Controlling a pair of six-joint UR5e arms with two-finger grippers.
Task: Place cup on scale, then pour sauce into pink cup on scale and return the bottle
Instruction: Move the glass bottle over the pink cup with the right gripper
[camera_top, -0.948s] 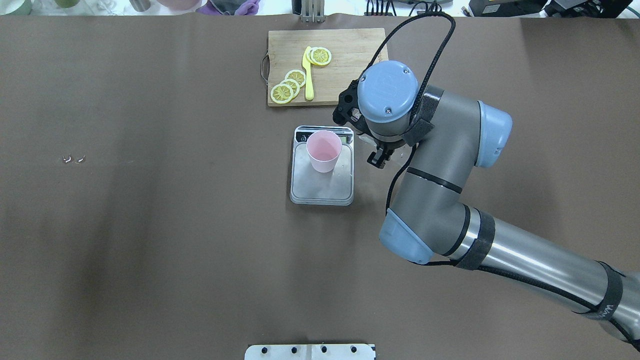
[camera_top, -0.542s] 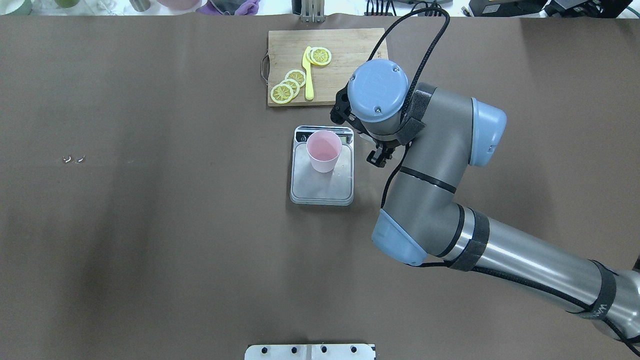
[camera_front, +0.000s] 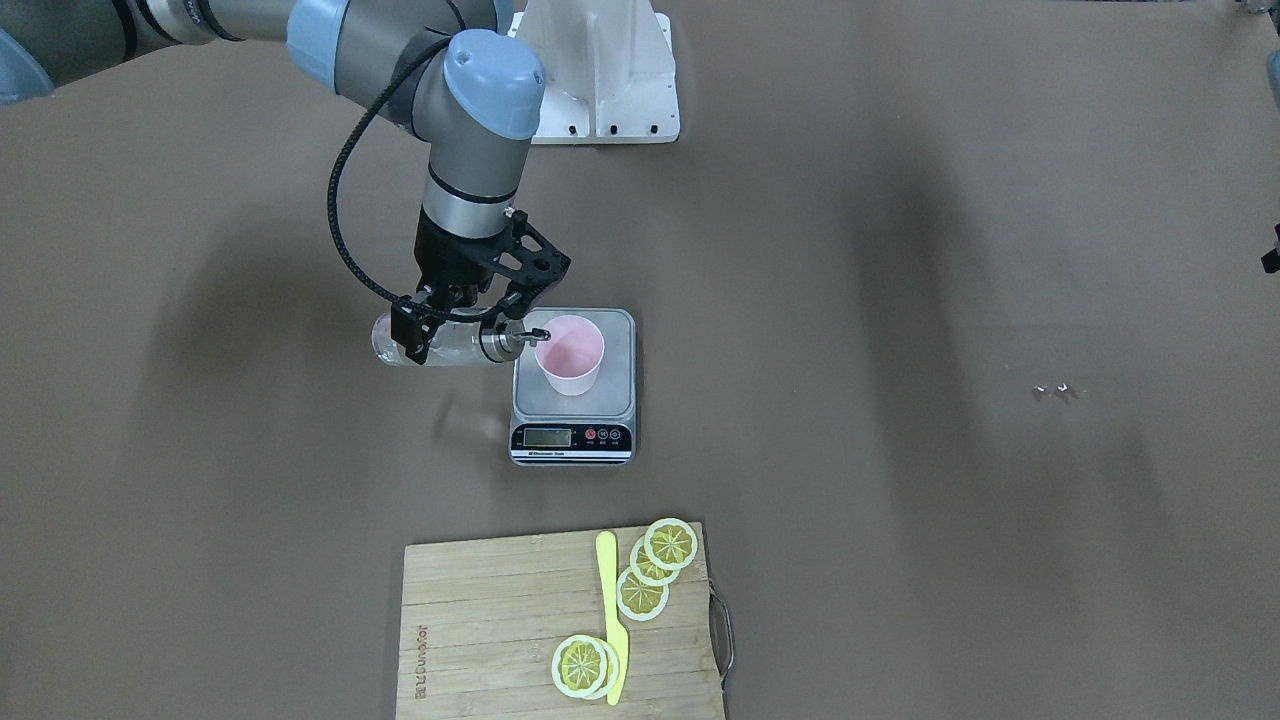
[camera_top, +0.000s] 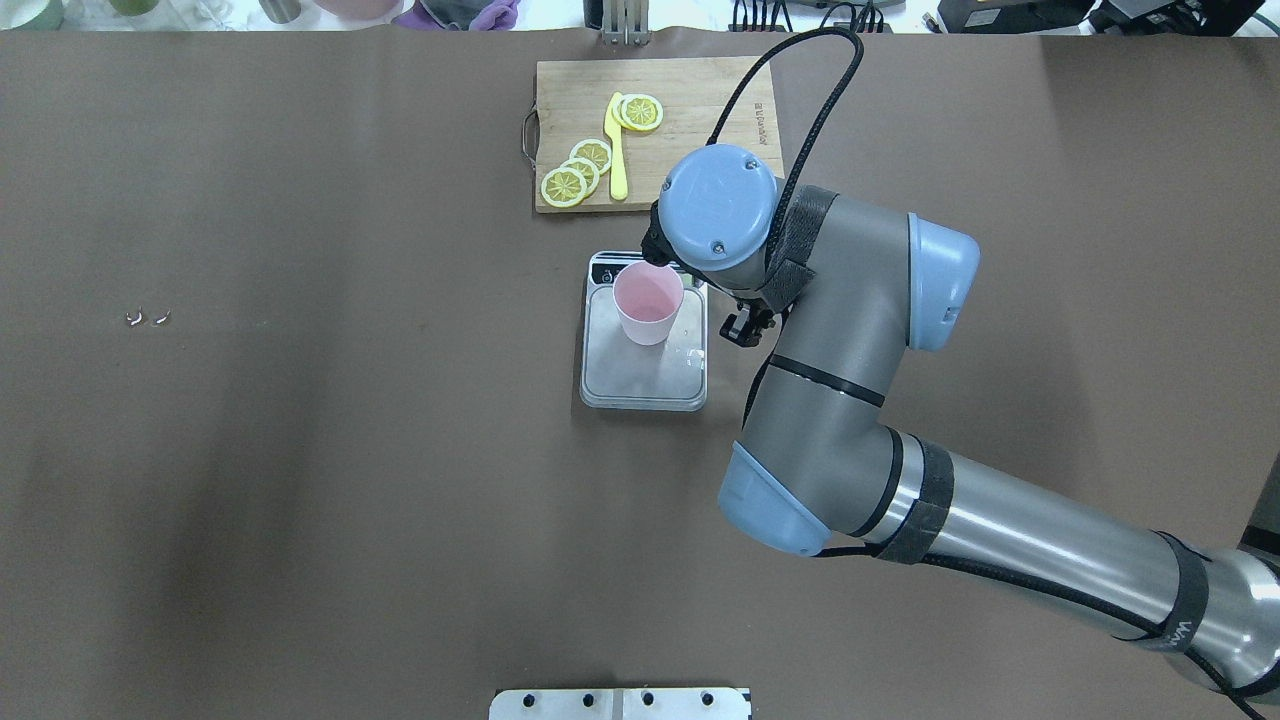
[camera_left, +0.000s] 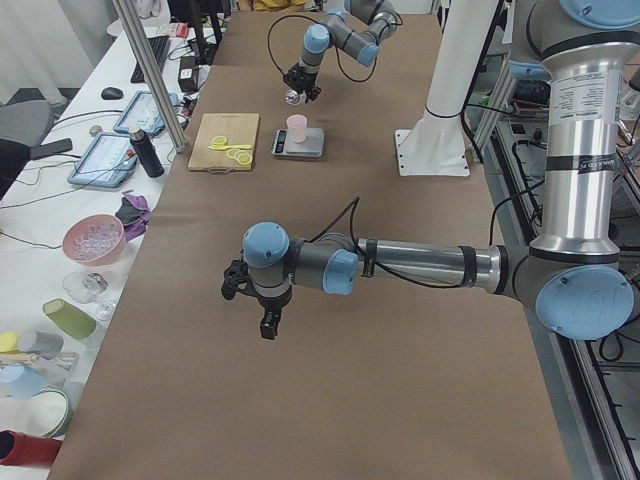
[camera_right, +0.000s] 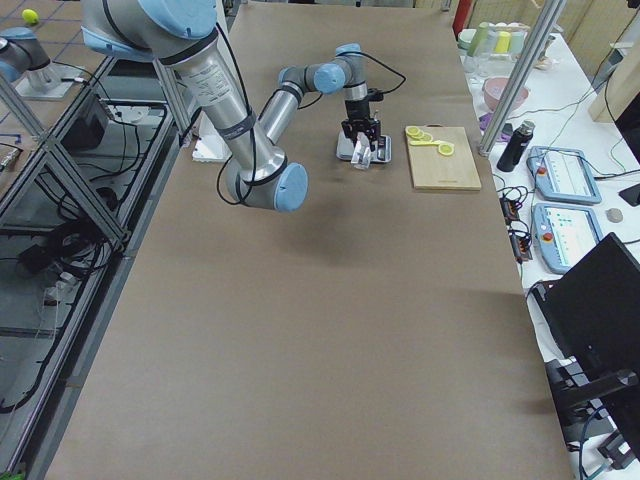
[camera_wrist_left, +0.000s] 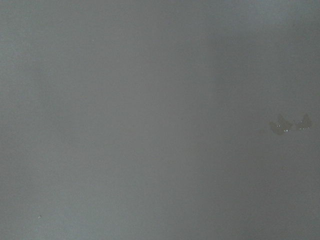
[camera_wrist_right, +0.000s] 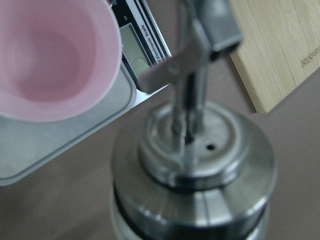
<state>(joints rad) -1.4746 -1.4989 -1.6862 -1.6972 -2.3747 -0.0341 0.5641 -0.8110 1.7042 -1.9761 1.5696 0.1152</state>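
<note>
The pale pink cup (camera_front: 570, 355) stands upright on the back part of the scale (camera_front: 573, 400). My right gripper (camera_front: 455, 335) is shut on the clear glass bottle (camera_front: 400, 345), which lies nearly level beside the scale. Its silver spout (camera_front: 532, 335) reaches the cup's rim. No stream of sauce shows. In the right wrist view the bottle cap (camera_wrist_right: 195, 170) fills the foreground, with the cup (camera_wrist_right: 50, 60) up on the left. In the overhead view my wrist hides the bottle next to the cup (camera_top: 648, 300). My left gripper (camera_left: 268, 326) hovers far away over bare table; I cannot tell whether it is open.
A wooden cutting board (camera_front: 480, 630) with lemon slices (camera_front: 668, 543) and a yellow knife (camera_front: 610, 610) lies beyond the scale's display side. Two small clear drops of liquid lie on the brown table towards the left arm's side. A white mount plate (camera_front: 600, 70) sits at the robot's base.
My right arm has moved slightly left toward the cup with the bottle; the wrist now overlaps more of the scale's corner. The cup and scale have not moved.
</note>
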